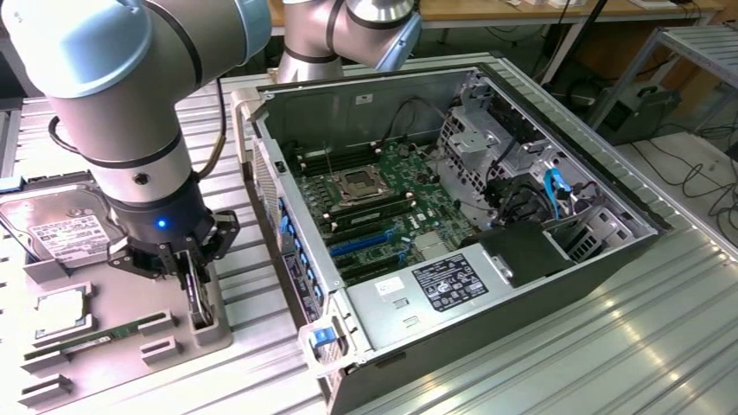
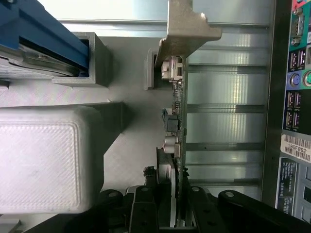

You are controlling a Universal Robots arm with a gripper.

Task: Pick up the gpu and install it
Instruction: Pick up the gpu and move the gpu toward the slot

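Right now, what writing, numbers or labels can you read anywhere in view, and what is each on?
"10GF882": white barcode sticker on the case rear panel; the last digits are uncertain.
Black label below that sticker: print too small to read.
Power supply label: too small to read.
Hard drive label: too small to read.
Gpu: no readable marking.

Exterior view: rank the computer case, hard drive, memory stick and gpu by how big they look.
1. computer case
2. hard drive
3. memory stick and gpu: both thin slivers, the gpu edge-on beneath the gripper; too alike to rank.
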